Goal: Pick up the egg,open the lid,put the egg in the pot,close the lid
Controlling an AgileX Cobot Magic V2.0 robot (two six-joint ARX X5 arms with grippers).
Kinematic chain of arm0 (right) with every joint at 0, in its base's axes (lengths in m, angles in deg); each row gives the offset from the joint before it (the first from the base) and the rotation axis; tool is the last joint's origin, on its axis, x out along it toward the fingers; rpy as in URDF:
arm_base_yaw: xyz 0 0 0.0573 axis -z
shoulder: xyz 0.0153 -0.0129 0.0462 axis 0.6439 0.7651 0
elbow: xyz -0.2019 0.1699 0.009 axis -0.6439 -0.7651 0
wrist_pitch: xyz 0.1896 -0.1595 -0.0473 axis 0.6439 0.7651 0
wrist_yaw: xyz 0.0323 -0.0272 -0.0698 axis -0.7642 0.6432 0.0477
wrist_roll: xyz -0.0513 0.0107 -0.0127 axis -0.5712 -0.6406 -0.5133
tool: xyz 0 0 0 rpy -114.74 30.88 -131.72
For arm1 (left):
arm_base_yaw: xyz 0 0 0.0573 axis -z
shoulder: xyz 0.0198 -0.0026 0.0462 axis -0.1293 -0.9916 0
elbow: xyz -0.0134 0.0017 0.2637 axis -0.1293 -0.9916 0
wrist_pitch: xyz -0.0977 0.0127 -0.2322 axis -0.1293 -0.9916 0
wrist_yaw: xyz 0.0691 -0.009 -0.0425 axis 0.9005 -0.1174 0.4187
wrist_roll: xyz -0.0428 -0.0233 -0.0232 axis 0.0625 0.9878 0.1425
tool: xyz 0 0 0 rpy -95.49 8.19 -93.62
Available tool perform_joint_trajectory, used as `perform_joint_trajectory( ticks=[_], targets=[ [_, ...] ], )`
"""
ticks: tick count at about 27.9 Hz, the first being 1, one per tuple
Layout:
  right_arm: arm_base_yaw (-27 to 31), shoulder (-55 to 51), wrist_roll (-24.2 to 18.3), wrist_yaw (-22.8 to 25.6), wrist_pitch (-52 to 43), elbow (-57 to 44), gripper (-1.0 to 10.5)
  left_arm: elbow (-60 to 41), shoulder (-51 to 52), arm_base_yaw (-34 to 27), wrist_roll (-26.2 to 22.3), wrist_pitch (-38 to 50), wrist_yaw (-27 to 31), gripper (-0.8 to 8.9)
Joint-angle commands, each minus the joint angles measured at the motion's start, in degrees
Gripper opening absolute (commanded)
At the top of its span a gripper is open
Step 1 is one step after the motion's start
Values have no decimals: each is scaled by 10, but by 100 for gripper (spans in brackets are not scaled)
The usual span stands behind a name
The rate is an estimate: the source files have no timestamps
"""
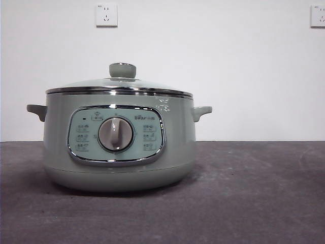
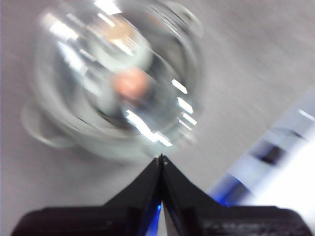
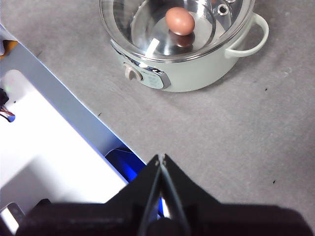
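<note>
The sage-green pot (image 1: 119,162) stands on the table left of centre, its dial facing the front view. The lid (image 1: 122,84) with its round knob sits closed on it. In the right wrist view the reddish-brown egg (image 3: 179,20) shows through the glass lid (image 3: 216,34), lying inside the pot (image 3: 197,78). My right gripper (image 3: 160,157) is shut and empty, high above the table and apart from the pot. The left wrist view is blurred: the pot (image 2: 59,132) with the egg (image 2: 130,83) inside shows from above. My left gripper (image 2: 161,158) is shut and empty.
The dark grey table (image 1: 254,193) runs to a white wall with two sockets (image 1: 106,14) (image 1: 318,15). The white and blue robot base (image 3: 44,147) lies beside the pot, also in the left wrist view (image 2: 290,162).
</note>
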Motion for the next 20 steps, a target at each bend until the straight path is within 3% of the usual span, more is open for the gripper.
perform_joint_trajectory(
  ticks=[1,3,5,10,14,20],
  targets=[
    [0,-1,4,1,-1,0,2,0,17,-19,-18,17,17,-3],
    [0,-1,4,1,-1,0,2,-4,51,-61,-59,46,17,-3],
    [0,-1,4,1,-1,0,2,-39,108,-123,-67,133,16,-3],
    [0,-2,4,1,-1,0,2,-242,288,-273,-69,390,46,-3],
    [0,-2,4,1,-1,0,2,-371,369,-315,-68,498,47,-3],
    [0,-2,4,1,-1,0,1,-525,449,-332,-66,546,47,-3]
  ],
)
